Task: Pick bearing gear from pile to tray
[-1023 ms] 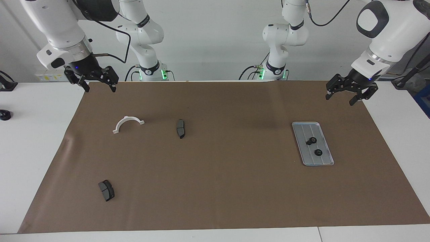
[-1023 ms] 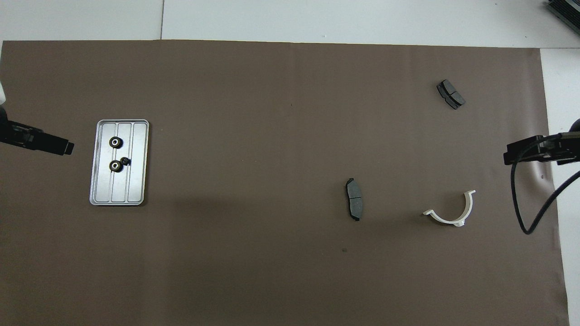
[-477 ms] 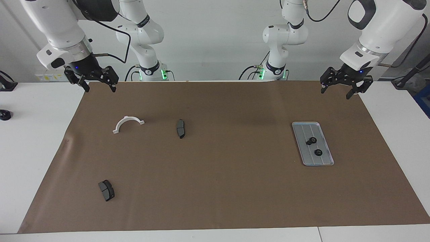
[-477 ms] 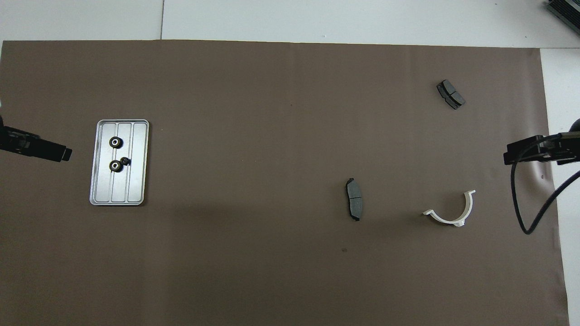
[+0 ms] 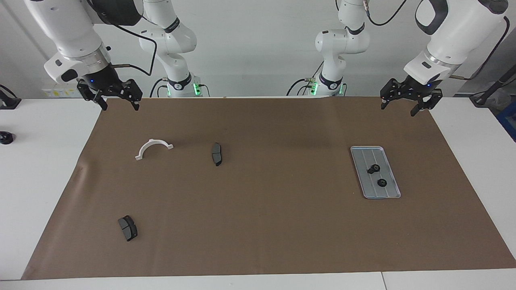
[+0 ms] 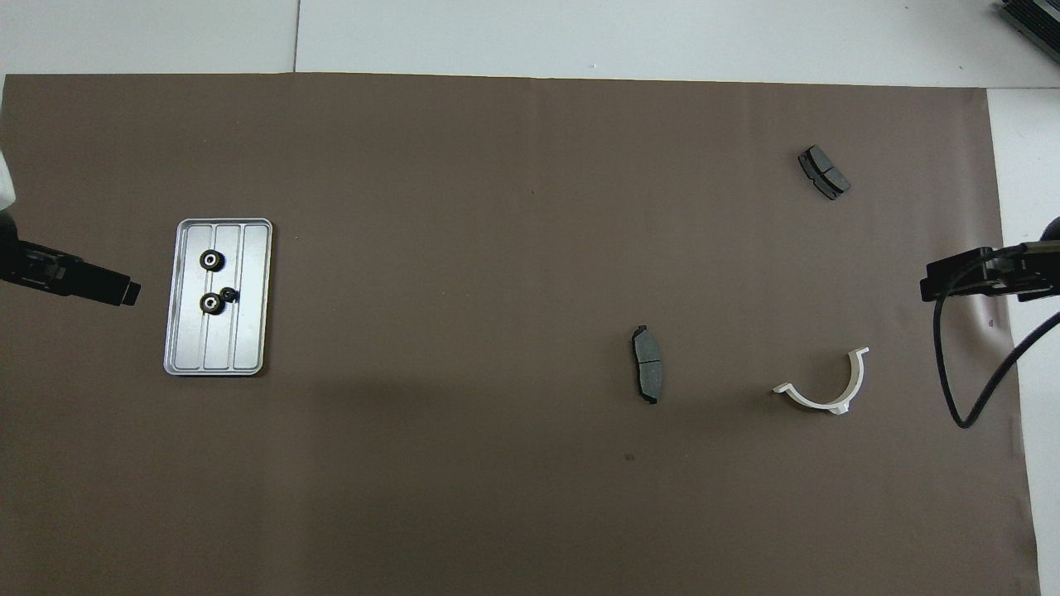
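In the facing view, a brown mat (image 5: pixel 262 225) covers a white table. At the upper right of the frame the left gripper (image 5: pixel 398 108) hangs in the air over the mat's corner, jaws spread and empty. At the upper left the right gripper (image 5: pixel 119 105) hangs the same way, also spread and empty, over the mat's edge. A silver ridged tray (image 5: pixel 387 192) lies at the right of the frame with small black gears (image 5: pixel 373 168) in it. At the left centre lie a white half-ring bracket (image 5: pixel 153 148) and, beside it, a dark grey brake pad (image 5: pixel 216 153); a second brake pad (image 5: pixel 127 227) lies at the lower left. In the overhead view, the tray (image 6: pixel 247 348) sits at the left of the frame holding two gears with pale centres (image 6: pixel 211 261) and one smaller dark piece touching the lower gear. The left gripper (image 6: pixel 124 288) pokes in from the left edge beside the tray; the right gripper (image 6: pixel 932 285) pokes in from the right edge. The bracket (image 6: pixel 824 396) lies at the lower right, one brake pad (image 6: pixel 647 363) near centre, the other (image 6: pixel 823 171) at the upper right.
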You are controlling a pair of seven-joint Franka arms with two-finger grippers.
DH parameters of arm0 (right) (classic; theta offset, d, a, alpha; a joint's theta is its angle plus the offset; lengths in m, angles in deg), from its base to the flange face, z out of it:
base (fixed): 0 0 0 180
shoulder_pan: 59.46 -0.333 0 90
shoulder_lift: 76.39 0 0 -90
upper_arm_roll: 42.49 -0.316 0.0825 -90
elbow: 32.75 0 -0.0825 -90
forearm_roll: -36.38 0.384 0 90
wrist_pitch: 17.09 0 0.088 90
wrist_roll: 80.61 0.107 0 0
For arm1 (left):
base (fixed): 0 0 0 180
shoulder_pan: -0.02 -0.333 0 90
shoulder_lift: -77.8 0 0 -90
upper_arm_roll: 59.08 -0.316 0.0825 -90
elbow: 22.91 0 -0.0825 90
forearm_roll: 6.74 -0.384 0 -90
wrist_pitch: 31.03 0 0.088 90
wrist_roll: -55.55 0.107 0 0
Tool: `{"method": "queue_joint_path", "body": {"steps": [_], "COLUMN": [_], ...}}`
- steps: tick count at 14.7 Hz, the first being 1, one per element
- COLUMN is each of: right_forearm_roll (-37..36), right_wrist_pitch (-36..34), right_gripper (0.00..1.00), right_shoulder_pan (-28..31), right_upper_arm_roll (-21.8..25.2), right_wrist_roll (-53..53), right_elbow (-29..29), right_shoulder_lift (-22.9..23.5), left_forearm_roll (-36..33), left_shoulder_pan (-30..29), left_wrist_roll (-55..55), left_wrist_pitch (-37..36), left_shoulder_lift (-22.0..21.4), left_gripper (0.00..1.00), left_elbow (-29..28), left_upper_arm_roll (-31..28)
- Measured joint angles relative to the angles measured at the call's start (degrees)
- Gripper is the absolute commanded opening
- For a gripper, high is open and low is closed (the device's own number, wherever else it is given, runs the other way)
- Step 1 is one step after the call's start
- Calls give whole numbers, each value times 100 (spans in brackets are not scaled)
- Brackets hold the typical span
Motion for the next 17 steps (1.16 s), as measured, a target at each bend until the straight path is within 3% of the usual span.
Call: {"method": "queue_joint_path", "body": {"steps": [17], "right_forearm_roll": [0], "right_wrist_pitch": [0], "right_gripper": [100], "right_shoulder_pan": [0], "right_upper_arm_roll": [0], "right_wrist_roll": [0], "right_elbow": [0], "right_shoulder_lift": [0], "left_forearm_roll": [-180], "left_shoulder_pan": [-17], "left_wrist_roll": [-816], "left_wrist_pitch": [-73], "left_shoulder_lift": [0], "left_gripper": [100], "left_elbow": [-37], "left_upper_arm_roll": [90]}}
